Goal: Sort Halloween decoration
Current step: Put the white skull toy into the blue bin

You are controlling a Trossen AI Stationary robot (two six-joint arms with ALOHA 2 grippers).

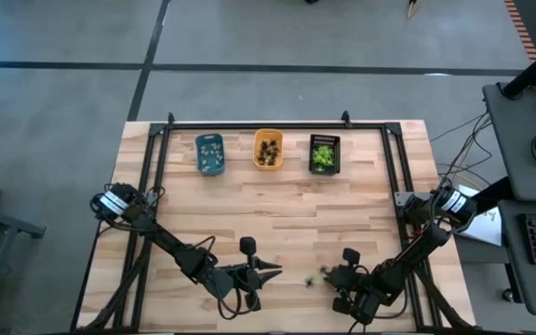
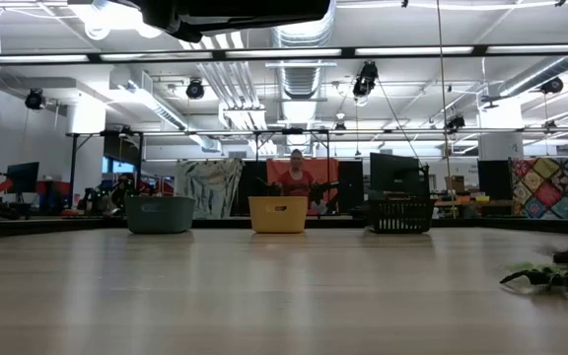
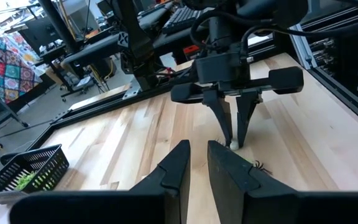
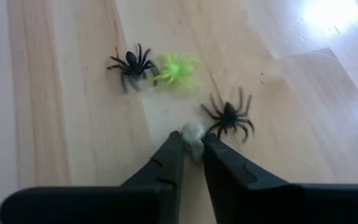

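The Halloween decoration shows as tiny plastic spiders near the table's front edge. Two black ones (image 4: pixel 129 64) (image 4: pixel 230 117), a yellow-green one (image 4: pixel 176 70) and a pale whitish one (image 4: pixel 192 132) lie close together. My right gripper (image 4: pixel 192 143) is shut on the pale one. The yellow-green spider (image 2: pixel 545 278) stands on its legs on the wood. My left gripper (image 3: pixel 196 158) hovers level just left of them, its fingers nearly together with nothing between them. My right gripper pinches the pale spider's body (image 4: pixel 194 135) between its two fingertips (image 3: pixel 227 134), only at their free ends. The fingers come slanting down from above. The spider is at table level under the tips; whether it has left the wood cannot be told.
Three small trays stand in a row at the far edge: a blue one (image 1: pixel 209 154), an orange one (image 1: pixel 267 149) and a black one (image 1: pixel 324 154), each with small figures inside. Bare wood lies between them and the grippers. A person sits beyond the table.
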